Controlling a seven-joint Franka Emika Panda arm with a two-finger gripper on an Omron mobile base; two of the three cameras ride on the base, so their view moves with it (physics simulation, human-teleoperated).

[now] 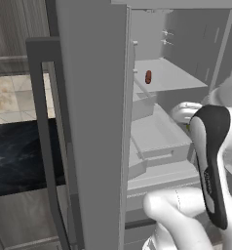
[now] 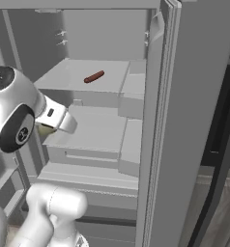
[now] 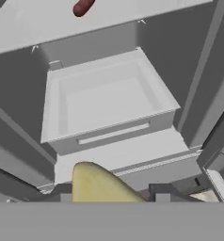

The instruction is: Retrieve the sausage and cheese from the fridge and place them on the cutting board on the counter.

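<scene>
The fridge point(image 2: 107, 34) stands open in front of me. On its upper shelf lies the sausage point(image 2: 93, 76), dark red-brown, also seen as the sausage point(image 1: 148, 76) and the sausage point(image 3: 83, 6). My gripper point(image 3: 111, 194) is shut on the cheese point(image 3: 97, 181), a yellow chunk that rises between the two dark fingertips. From the right base camera the cheese point(image 2: 43, 128) peeks out under my white hand, low at the left of the fridge, in front of the middle shelf. The black marble counter point(image 1: 20, 156) shows left of the fridge door. The cutting board is out of view.
The open grey fridge door point(image 1: 93, 122) with its dark handle point(image 1: 40, 136) stands upright at my left; the other door point(image 2: 194, 120) is at my right. A white open-top bin point(image 3: 109, 99) sits on the shelf ahead of the hand. My own forearm point(image 1: 213, 161) blocks part of the interior.
</scene>
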